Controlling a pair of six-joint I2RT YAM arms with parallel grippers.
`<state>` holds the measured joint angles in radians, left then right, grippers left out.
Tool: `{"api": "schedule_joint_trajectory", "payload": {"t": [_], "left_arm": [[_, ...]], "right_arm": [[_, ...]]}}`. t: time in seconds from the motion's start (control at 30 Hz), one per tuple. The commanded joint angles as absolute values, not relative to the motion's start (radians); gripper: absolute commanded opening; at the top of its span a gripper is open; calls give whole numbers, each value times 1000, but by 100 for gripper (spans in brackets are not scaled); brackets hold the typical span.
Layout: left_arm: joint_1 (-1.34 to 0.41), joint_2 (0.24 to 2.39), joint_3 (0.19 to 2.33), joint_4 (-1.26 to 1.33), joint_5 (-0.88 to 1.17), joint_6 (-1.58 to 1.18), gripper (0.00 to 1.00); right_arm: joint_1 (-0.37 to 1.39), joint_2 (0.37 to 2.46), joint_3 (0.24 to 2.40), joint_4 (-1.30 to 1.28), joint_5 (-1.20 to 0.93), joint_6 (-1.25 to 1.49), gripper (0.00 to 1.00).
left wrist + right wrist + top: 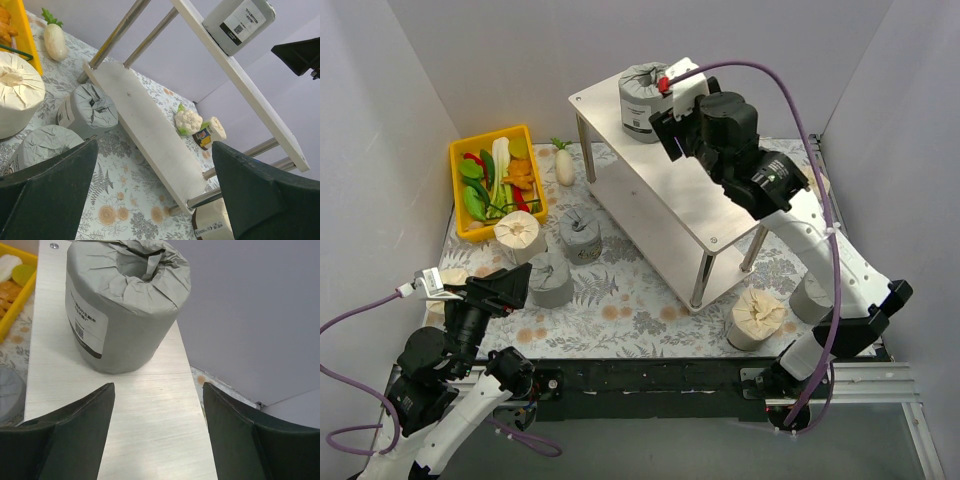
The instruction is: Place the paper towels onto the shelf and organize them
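The shelf point(692, 205) stands slantwise in the middle, with one grey paper towel roll point(641, 100) upright on the far end of its top board. My right gripper point(666, 122) is open and empty just to the right of that roll; in the right wrist view the roll point(125, 305) stands clear ahead of the gripper point(157, 405) on the board point(145, 430). My left gripper point(515, 290) is open and empty, raised at the near left beside a grey roll point(551, 281). On the table are a cream roll point(518, 237), a grey roll point(580, 233), a cream roll point(757, 318) and a half-hidden grey roll point(808, 298).
A yellow bin point(460, 195) of vegetables stands at far left, with a white radish point(565, 164) beside it. In the left wrist view a cauliflower point(187, 120) and an upright cream roll point(211, 133) sit beyond the shelf's lower board point(145, 130). Grey walls close three sides.
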<state>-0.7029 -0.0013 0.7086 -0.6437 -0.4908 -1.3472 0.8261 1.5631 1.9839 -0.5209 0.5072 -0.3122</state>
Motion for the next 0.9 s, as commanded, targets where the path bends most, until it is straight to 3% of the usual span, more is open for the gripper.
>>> {"api": "schedule_joint_trajectory", "payload": {"t": [0.0,0.4,0.87], "left_arm": [[-706,-75,703,-650,-503,-1345,98],[-706,-72,701,-649,-503,-1345,98],[-706,-58,701,-649,-502,-1341,98]], "right_arm": [[779,1538,1977,-469,319,-203,79],[713,1675,2074,-439,157,-196,74],[693,1838,2191,-371,207,-199,62]]}}
